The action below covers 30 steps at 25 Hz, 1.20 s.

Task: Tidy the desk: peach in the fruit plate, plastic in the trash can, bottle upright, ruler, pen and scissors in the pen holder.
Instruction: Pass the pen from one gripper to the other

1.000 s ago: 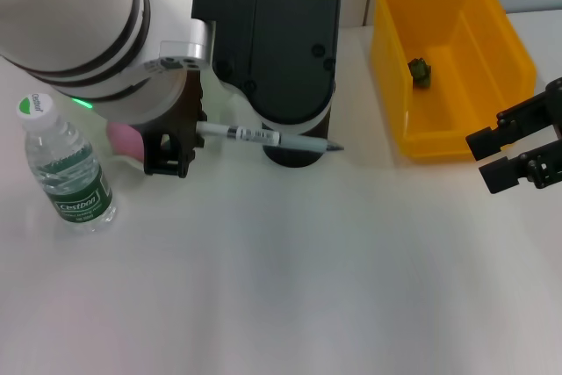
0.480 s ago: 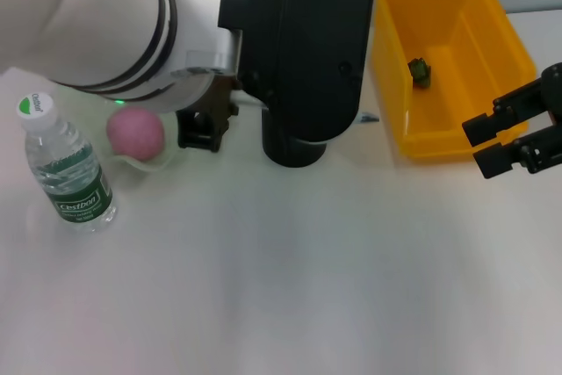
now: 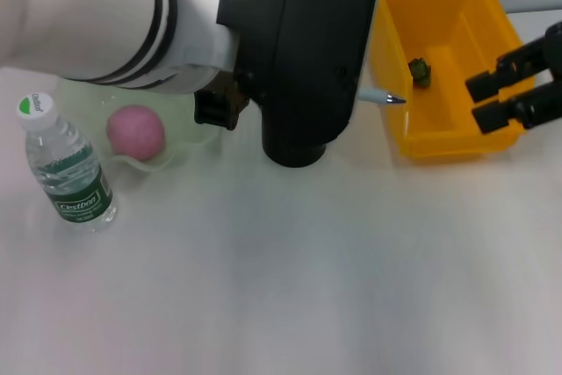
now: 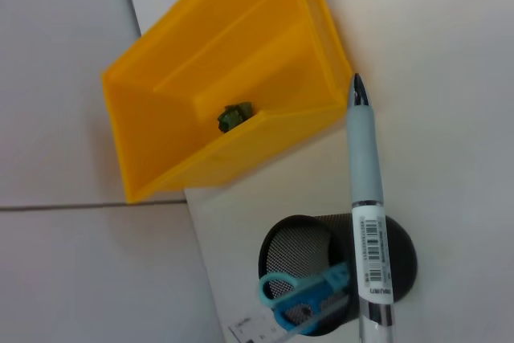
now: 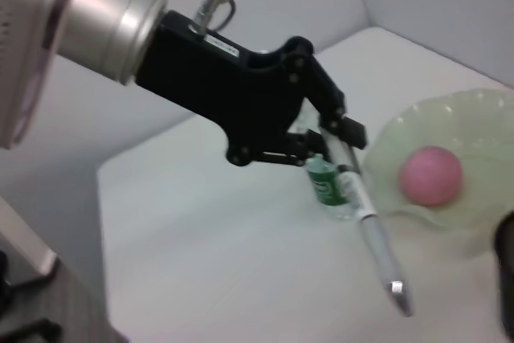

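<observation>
Two black fingers of the left gripper are clamped on the barrel of the pen, which sticks out from them at a slant with its dark tip free in the air — in the head view only that tip end shows, poking out to the right of the arm's black wrist housing toward the yellow trash can. From the left wrist camera the pen lies across the rim of the black mesh pen holder, above it rather than inside, and blue-handled scissors already sit in the holder. A small green scrap lies on the floor of the trash can, far right on the table. The left arm (white with black bands) fills the far left of the head view, reaching over the holder. Near left of it the pink peach rests in the pale green fruit plate, and the water bottle stands upright just left of the plate, green cap up. The right gripper hangs at the right edge beside the trash can's near right corner, its two black fingers apart and holding nothing.
</observation>
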{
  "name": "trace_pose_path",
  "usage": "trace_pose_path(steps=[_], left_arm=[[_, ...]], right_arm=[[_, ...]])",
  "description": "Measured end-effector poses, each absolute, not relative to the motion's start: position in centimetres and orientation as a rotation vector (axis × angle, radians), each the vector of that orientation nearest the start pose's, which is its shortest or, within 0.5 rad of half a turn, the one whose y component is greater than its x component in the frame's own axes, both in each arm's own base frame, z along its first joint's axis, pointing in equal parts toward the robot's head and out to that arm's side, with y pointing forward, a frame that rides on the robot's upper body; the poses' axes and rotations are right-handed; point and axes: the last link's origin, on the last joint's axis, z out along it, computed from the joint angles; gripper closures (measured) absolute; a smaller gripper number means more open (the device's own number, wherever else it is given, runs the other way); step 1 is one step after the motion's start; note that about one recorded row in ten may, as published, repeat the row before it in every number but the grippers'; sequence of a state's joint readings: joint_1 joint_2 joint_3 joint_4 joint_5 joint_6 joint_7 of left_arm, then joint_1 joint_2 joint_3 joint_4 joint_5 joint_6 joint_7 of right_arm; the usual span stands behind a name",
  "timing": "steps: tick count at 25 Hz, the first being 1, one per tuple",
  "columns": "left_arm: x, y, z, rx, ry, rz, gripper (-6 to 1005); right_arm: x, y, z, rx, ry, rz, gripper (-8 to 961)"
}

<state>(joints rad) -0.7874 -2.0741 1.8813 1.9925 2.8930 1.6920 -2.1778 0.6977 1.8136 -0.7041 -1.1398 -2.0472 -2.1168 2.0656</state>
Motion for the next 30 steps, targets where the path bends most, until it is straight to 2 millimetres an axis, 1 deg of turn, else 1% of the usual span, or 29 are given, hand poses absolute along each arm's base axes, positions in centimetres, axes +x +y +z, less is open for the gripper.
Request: trace_pose_path(steps=[2, 3, 5, 7, 8, 9, 12, 13, 14, 18, 24, 27, 30], left_arm=[[-0.3, 30.2, 0.3, -2.379, 0.867, 0.742, 837], [-0.3, 30.2, 0.4, -2.367, 0.899, 0.739, 836], [-0.2, 30.3, 0.4, -2.359, 0.921, 0.737, 836], [-0.2, 30.4, 0.4, -2.349, 0.949, 0.735, 836], [-0.2, 30.4, 0.4, -2.349, 0.949, 0.735, 836], [-0.2, 30.4, 0.4, -2.349, 0.949, 0.735, 835], [-0.4, 30.5, 0.2, -2.333, 0.991, 0.722, 835], [-0.5, 30.5, 0.1, -2.33, 1.004, 0.716, 835], [-0.5, 30.5, 0.1, -2.33, 1.004, 0.716, 835], [-0.3, 30.3, -0.4, -2.308, 1.066, 0.685, 834], [-0.1, 30.3, -0.5, -2.285, 1.105, 0.661, 833], [0.2, 30.4, -0.6, -2.268, 1.118, 0.628, 832], [0.4, 30.4, -0.7, -2.256, 1.129, 0.608, 832]], right_arm=[[17.1, 34.4, 16.5, -3.005, 0.644, 0.248, 414], [16.3, 34.8, 17.2, -2.987, 0.59, 0.202, 414], [16.0, 34.9, 17.4, -2.986, 0.576, 0.189, 414], [15.0, 35.3, 17.9, -2.977, 0.548, 0.156, 414], [13.8, 35.9, 18.4, -2.971, 0.544, 0.127, 414], [13.8, 35.9, 18.4, -2.971, 0.544, 0.127, 414], [11.6, 37.1, 18.8, -2.998, 0.542, 0.101, 414], [10.4, 37.8, 18.7, -3.025, 0.547, 0.071, 414], [10.4, 37.8, 18.7, -3.025, 0.547, 0.071, 414], [8.5, 39.3, 17.7, -3.078, 0.557, -0.02, 413], [6.6, 40.8, 15.6, -3.113, 0.526, -0.192, 413], [6.3, 41.3, 14.7, -3.11, 0.535, -0.234, 413], [6.4, 41.5, 13.3, -3.123, 0.535, -0.259, 414]])
